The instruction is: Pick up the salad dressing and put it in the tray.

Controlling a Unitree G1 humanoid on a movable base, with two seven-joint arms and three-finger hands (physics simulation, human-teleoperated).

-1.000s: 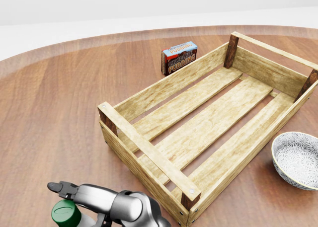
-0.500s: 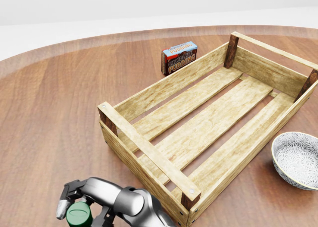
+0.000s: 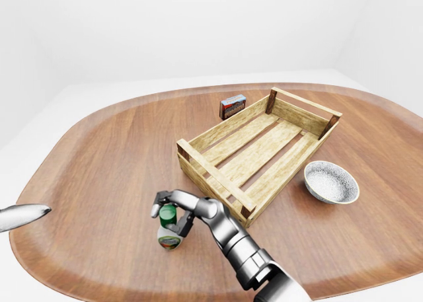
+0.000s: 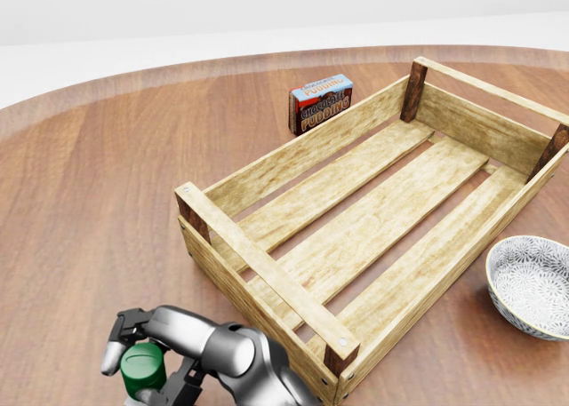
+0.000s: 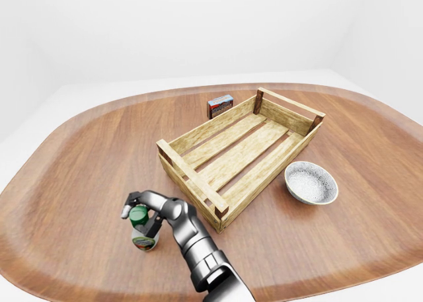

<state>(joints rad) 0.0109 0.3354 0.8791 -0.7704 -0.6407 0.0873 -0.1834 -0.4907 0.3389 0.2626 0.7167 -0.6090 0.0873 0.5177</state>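
Observation:
The salad dressing bottle, white with a green cap, stands upright on the wooden table to the lower left of the tray. My right hand reaches in from the bottom of the view, and its fingers curl round the bottle's cap and neck. The wooden slatted tray lies empty in the middle of the table, its near corner just right of the hand. Only a silver tip of my left hand shows at the left edge of the left-eye view, apart from the bottle.
A chocolate pudding box stands beyond the tray's far-left side. A patterned grey bowl sits to the right of the tray. The round table's edge curves close below the bottle.
My right hand's fingers have swung over the green cap and curled round it. The cap has shifted a little right and up in the head view. The tray, box and bowl have not moved.

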